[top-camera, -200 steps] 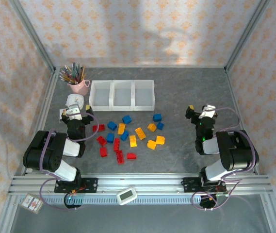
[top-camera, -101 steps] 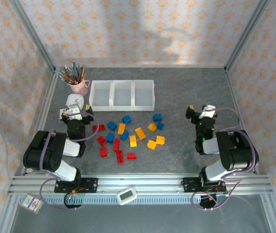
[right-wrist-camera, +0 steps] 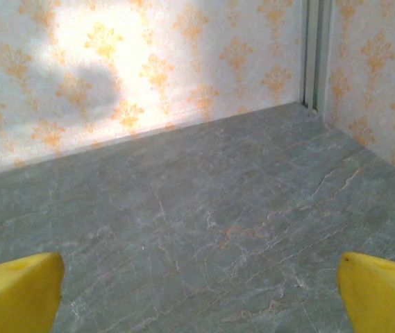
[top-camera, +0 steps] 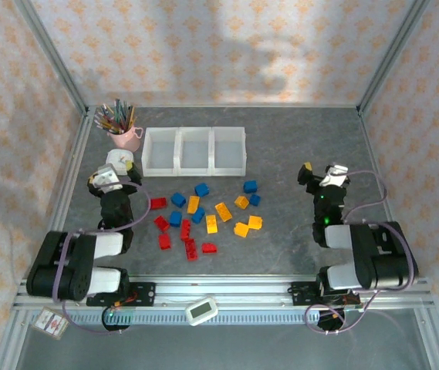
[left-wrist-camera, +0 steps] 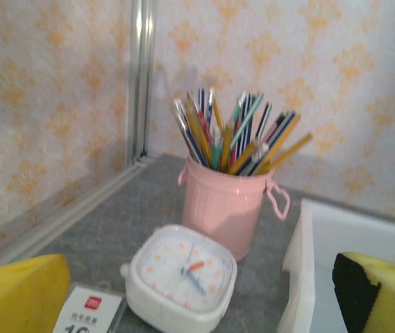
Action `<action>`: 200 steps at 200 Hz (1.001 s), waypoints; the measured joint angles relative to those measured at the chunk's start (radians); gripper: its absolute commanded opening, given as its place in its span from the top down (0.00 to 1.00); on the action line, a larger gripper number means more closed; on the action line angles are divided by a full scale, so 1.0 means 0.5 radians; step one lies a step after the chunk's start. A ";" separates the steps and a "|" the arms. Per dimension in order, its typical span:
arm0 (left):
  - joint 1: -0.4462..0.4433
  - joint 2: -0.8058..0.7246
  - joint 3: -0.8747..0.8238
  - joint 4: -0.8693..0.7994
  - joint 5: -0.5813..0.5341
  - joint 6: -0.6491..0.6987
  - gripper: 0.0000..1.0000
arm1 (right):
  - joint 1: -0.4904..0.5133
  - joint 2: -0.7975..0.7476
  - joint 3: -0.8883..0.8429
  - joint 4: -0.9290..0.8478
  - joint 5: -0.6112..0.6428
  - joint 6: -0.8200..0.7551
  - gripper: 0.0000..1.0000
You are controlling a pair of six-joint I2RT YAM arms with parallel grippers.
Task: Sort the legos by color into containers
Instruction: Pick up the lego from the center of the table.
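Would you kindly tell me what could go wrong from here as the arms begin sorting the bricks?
The left gripper, fingers open, sits right beside the white clock and the pink pencil cup; swinging toward the bins might knock them. The legos lie closely packed, so a grasp may nudge or catch a neighbour of another colour.

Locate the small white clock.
In the top view the clock sits on the left side, just in front of the pink pencil cup and left of the white bins.
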 measured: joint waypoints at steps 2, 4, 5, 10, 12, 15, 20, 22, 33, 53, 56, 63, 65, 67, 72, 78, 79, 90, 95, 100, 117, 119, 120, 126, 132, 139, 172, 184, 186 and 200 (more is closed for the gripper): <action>0.000 -0.027 0.001 -0.021 -0.006 -0.005 0.00 | 0.000 -0.016 0.006 -0.021 0.001 0.002 0.00; 0.000 -0.055 0.001 -0.034 -0.013 -0.008 0.00 | 0.000 -0.034 0.011 -0.040 0.002 0.005 0.00; 0.000 -0.066 0.001 -0.041 -0.014 -0.013 0.00 | 0.000 -0.040 0.014 -0.048 0.002 0.008 0.00; 0.000 -0.133 0.002 -0.092 -0.027 -0.038 0.00 | 0.000 -0.079 0.031 -0.098 0.002 0.019 0.00; 0.000 -0.154 0.002 -0.107 -0.031 -0.048 0.00 | 0.000 -0.097 0.038 -0.120 0.003 0.029 0.00; 0.000 -0.189 0.003 -0.138 -0.034 -0.063 0.00 | 0.000 -0.119 0.050 -0.153 0.005 0.041 0.00; 0.000 -0.255 0.004 -0.192 -0.040 -0.095 0.00 | 0.000 -0.159 0.066 -0.196 0.007 0.065 0.00; 0.000 -0.272 0.005 -0.210 -0.041 -0.105 0.00 | 0.000 -0.174 0.074 -0.215 0.007 0.072 0.00; 0.000 -0.395 0.016 -0.336 -0.050 -0.178 0.00 | 0.000 -0.266 0.101 -0.307 0.007 0.146 0.00; 0.000 -0.578 0.058 -0.583 -0.062 -0.367 0.00 | 0.000 -0.439 0.178 -0.552 0.014 0.366 0.00; 0.000 -0.603 0.066 -0.618 -0.065 -0.391 0.00 | -0.001 -0.462 0.204 -0.613 0.018 0.415 0.00; 0.000 -0.674 0.068 -0.690 -0.070 -0.457 0.00 | -0.001 -0.494 0.264 -0.731 0.017 0.515 0.00; 0.000 -0.692 0.068 -0.703 -0.070 -0.472 0.00 | -0.002 -0.500 0.285 -0.764 0.015 0.544 0.00; 0.000 -0.716 0.067 -0.724 -0.071 -0.494 0.00 | -0.004 -0.507 0.305 -0.797 0.014 0.575 0.00; 0.000 -0.759 0.065 -0.759 -0.071 -0.529 0.00 | -0.004 -0.516 0.350 -0.867 0.011 0.639 0.00; 0.000 -0.816 0.060 -0.796 -0.070 -0.580 0.00 | -0.004 -0.523 0.390 -0.928 -0.004 0.707 0.00; 0.000 -0.832 0.059 -0.809 -0.071 -0.594 0.00 | -0.004 -0.523 0.394 -0.934 -0.005 0.715 0.00; 0.000 -0.933 0.053 -0.901 -0.068 -0.683 0.01 | -0.004 -0.531 0.431 -1.029 -0.051 0.827 0.00; 0.000 -0.977 0.055 -0.959 -0.061 -0.723 0.00 | -0.004 -0.532 0.436 -1.075 -0.074 0.865 0.00; 0.000 -1.011 0.059 -1.011 -0.053 -0.752 0.01 | -0.004 -0.533 0.437 -1.117 -0.094 0.898 0.00; 0.001 -1.086 0.129 -1.297 -0.004 -0.841 0.01 | -0.004 -0.533 0.437 -1.278 -0.175 0.984 0.00; 0.001 -1.089 0.140 -1.325 0.005 -0.846 0.01 | -0.003 -0.533 0.436 -1.295 -0.192 0.993 0.00; 0.001 -1.092 0.150 -1.353 0.011 -0.853 0.01 | -0.003 -0.533 0.436 -1.300 -0.195 0.995 0.00; 0.001 -1.096 0.192 -1.450 0.037 -0.876 0.01 | -0.002 -0.533 0.437 -1.341 -0.232 1.012 0.00; 0.001 -1.096 0.245 -1.562 0.075 -0.896 0.01 | 0.008 -0.533 0.441 -1.385 -0.262 1.025 0.00; 0.000 -1.092 0.307 -1.679 0.121 -0.912 0.01 | 0.031 -0.530 0.455 -1.444 -0.282 1.029 0.00; -0.008 -0.994 0.578 -2.159 0.372 -1.034 0.01 | 0.243 -0.450 0.655 -1.730 -0.358 0.974 0.00; -0.044 -0.941 0.632 -2.290 0.447 -1.079 0.01 | 0.297 -0.420 0.722 -1.801 -0.396 0.954 0.00; -0.053 -0.935 0.636 -2.303 0.457 -1.086 0.01 | 0.304 -0.416 0.731 -1.814 -0.402 0.951 0.00; -0.182 -0.854 0.674 -2.422 0.524 -1.137 0.01 | 0.372 -0.391 0.770 -1.875 -0.436 0.923 0.00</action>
